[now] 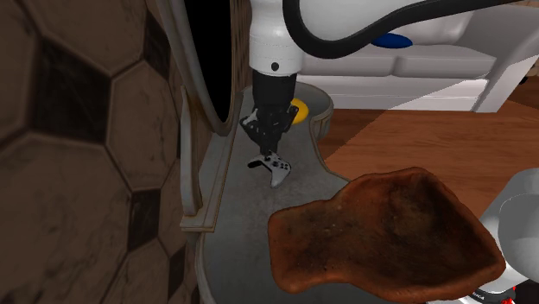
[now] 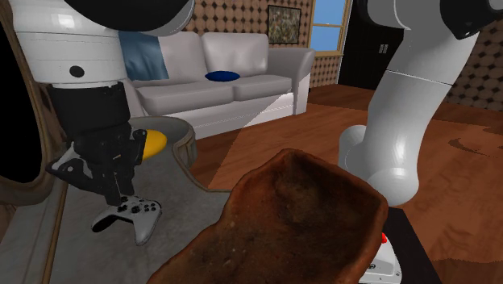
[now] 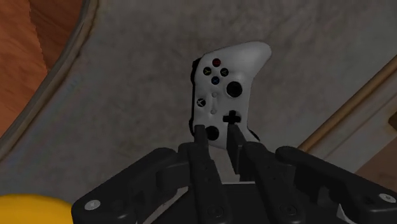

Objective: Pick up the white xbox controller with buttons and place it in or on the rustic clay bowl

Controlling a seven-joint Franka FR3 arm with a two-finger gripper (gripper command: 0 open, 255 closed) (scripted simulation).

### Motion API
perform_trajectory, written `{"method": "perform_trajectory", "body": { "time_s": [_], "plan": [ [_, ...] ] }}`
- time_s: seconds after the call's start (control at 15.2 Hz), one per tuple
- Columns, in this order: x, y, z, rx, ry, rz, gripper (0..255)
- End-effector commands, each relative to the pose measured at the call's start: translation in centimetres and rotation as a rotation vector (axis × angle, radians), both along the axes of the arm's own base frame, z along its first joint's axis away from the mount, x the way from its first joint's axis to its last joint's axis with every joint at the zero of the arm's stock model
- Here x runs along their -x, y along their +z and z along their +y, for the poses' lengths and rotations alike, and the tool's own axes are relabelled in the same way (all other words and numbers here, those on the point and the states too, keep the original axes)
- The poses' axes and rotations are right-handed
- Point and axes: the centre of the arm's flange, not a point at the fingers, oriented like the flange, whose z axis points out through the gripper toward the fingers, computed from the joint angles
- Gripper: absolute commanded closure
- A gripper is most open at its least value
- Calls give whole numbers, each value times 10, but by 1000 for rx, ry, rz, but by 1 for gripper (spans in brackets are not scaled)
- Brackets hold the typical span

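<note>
- White xbox controller (image 3: pixel 222 76): a smooth matte shell with two curved, horn-like grips. It carries two round black thumbsticks, one black cross pad and a cluster of small face buttons. It is at the desk's surface, between the yellow object and the bowl and apart from both.
- Brown rustic clay bowl (image 1: pixel 380 237): rough and mottled with dark, scorched-looking patches and a wavy, uneven rim. It stands on the desk's near end in the shoulder view.
- Grey mottled desk (image 1: pixel 235 220): stone-like on top, with a curved raised wooden edge.
- Count: one controller, one bowl, and one glossy rounded yellow object (image 1: pixel 300 110) at the desk's far end.
- Black two-finger pincer (image 3: pixel 216 132): narrowed to a slim gap and clenched on one grip of the controller, a finger on each side. The rest of the shell juts out beyond the fingertips. I cannot tell whether the controller touches the desk.
</note>
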Motion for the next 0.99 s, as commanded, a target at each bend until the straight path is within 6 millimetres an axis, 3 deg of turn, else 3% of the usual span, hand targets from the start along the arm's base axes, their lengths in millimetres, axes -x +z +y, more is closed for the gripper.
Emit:
{"method": "perform_trajectory", "body": {
  "time_s": [0.0, 0.4, 0.46, 0.59, 0.92],
  "plan": [
    [2, -6, 3, 4, 5, 15, 255],
    [0, 10, 2, 2, 5, 11, 255],
    [0, 10, 2, 2, 5, 11, 0],
    [6, 17, 8, 5, 28, 92, 0],
    [8, -9, 9, 5, 28, 92, 0]
  ]
}}
